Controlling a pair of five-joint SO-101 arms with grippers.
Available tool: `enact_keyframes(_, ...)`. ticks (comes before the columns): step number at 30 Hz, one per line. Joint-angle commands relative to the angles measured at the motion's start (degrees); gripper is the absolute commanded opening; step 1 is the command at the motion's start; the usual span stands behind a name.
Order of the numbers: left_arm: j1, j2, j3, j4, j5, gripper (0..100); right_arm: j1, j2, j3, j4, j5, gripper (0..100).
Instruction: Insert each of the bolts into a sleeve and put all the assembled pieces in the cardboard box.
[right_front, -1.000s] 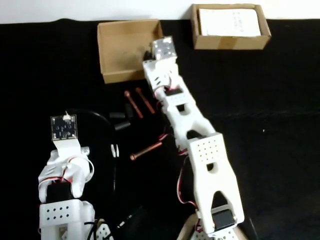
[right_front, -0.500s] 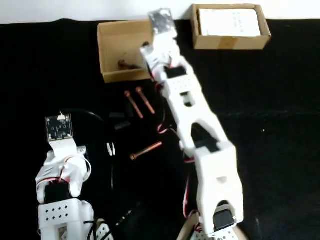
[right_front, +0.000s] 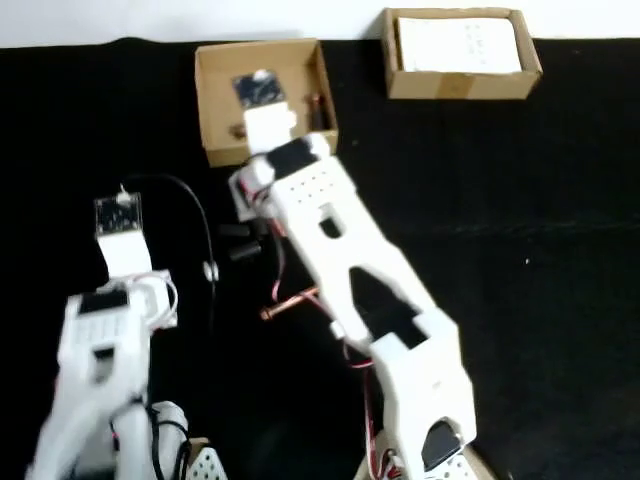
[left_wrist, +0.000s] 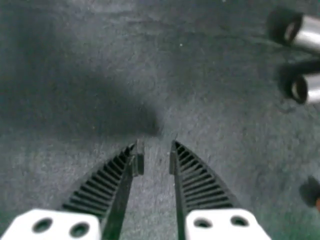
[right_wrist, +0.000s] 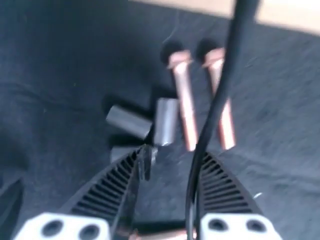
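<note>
The cardboard box (right_front: 216, 150) stands at the back of the table with an assembled piece (right_front: 318, 108) by its right wall and another (right_front: 240, 130) near its front. My right gripper (right_wrist: 172, 160) is open just short of two copper bolts (right_wrist: 182, 100) (right_wrist: 220, 100) and three grey sleeves (right_wrist: 127, 121) (right_wrist: 166, 120); a black cable (right_wrist: 215, 100) crosses in front. A third bolt (right_front: 295, 299) lies beside the right arm (right_front: 330, 240). My left gripper (left_wrist: 155, 156) is open over bare cloth, with two sleeves (left_wrist: 302, 30) (left_wrist: 306, 87) off to one side.
A second cardboard box (right_front: 460, 78) holding white paper sits at the back right. Three dark sleeves (right_front: 235, 232) (right_front: 245, 251) lie between the arms. A black cable (right_front: 205, 240) loops by the left arm (right_front: 100, 340). Black cloth covers the table.
The right arm has swung back from the box's right corner towards the bolts in front of it. The left arm has changed posture, its body now larger in the high view.
</note>
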Motion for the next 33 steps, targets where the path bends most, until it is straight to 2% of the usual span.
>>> enact_keyframes(1,-2.4,7.9,-7.4,1.9,1.5,10,-0.8,3.4,-2.8,0.4,-1.5,12.9)
enact_keyframes(7,-2.8,8.7,-8.1,2.3,1.9,10,-0.6,13.3,-10.2,0.6,-1.6,24.5)
enact_keyframes(15,-2.8,8.7,-8.0,2.2,1.9,10,-3.0,21.2,-21.5,2.1,-1.3,24.5)
enact_keyframes(26,-2.8,8.7,-8.0,2.2,1.9,10,-2.3,29.5,-26.5,2.6,-1.2,24.3)
enact_keyframes(31,-2.6,8.8,-8.0,2.2,1.8,10,-0.7,31.3,-28.2,2.6,-0.8,11.5)
enact_keyframes(33,-2.6,8.8,-8.0,2.2,1.8,10,-0.1,31.8,-28.4,2.6,1.7,6.3)
